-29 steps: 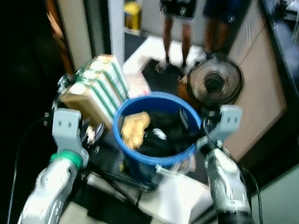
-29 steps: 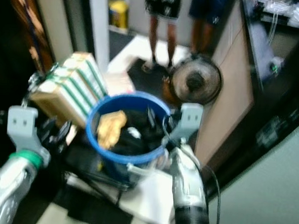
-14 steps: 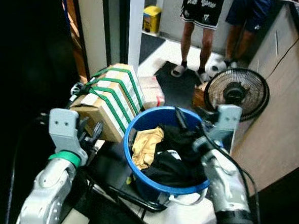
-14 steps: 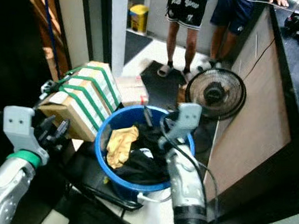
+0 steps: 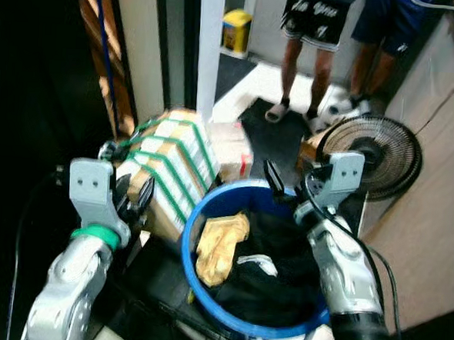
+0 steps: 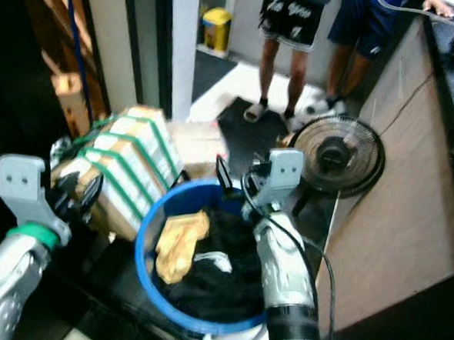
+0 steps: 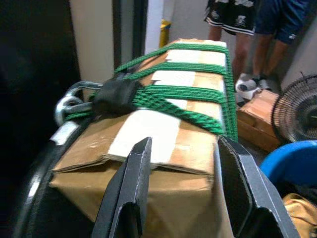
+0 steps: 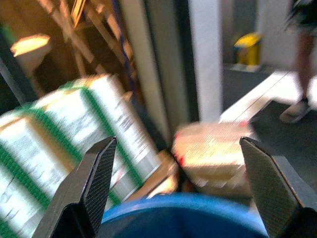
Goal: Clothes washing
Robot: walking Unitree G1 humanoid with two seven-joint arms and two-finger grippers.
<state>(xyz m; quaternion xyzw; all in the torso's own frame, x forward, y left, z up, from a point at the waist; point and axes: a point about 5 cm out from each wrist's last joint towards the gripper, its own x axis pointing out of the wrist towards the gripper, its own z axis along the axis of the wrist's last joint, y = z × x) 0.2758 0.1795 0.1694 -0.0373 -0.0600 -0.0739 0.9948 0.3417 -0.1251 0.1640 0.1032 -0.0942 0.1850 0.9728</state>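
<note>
Round blue plastic bucket (image 5: pixel 209 207): lower centre, holds dark clothes (image 5: pixel 279 269), yellow cloth (image 5: pixel 221 245).
Left gripper (image 7: pixel 185 191): fingers wide, before strapped cardboard box (image 7: pixel 188 106).
Right gripper (image 8: pixel 181 191): fingers wide, above bucket rim.

No lettering clear enough to read

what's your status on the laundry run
Both grippers open, left gripper at the strapped box, right gripper over the blue bucket. Clothes inside. Fan and two people ahead.
</note>
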